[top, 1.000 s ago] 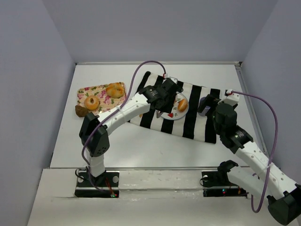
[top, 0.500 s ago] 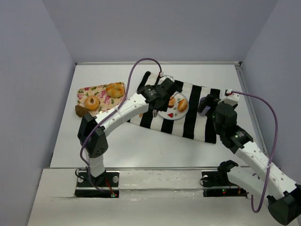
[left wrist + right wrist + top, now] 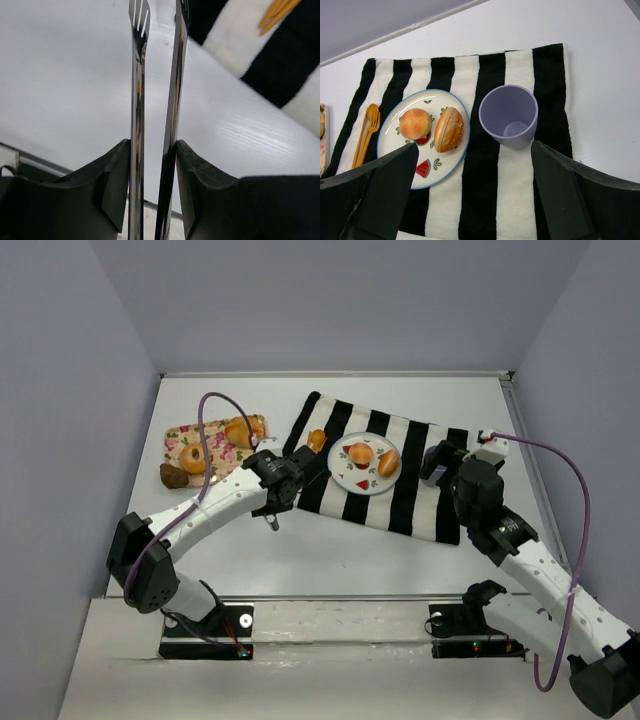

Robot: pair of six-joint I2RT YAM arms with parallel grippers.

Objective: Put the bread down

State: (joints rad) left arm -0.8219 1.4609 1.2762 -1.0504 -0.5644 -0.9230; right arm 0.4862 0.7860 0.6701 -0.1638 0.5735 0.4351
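Hovering over the bare table (image 3: 330, 560) on the near-left side of the plate (image 3: 380, 480), the left gripper (image 3: 273, 522) points down. Its two thin metal fork-like fingers (image 3: 137, 100) stand almost together, with only a slim gap between them, and nothing is held there. Two pieces of bread lie on the plate: a round bun (image 3: 415, 123) toward its left and an oblong roll (image 3: 449, 129) just right of it, the two close beside each other. The plate rests on a black-and-white striped cloth (image 3: 400, 505). A wooden fork and spoon (image 3: 365, 132) lie on the cloth just left of the plate. A lilac cup (image 3: 509, 122) stands upright just right of the plate. The right gripper (image 3: 474, 150) hangs beyond the cup on the plate's right, its jaws spread wide and empty. Well to the left of the plate sits a floral tray (image 3: 215, 430) carrying more bread (image 3: 193, 455), with a dark brown lump (image 3: 173, 476) at its near corner.
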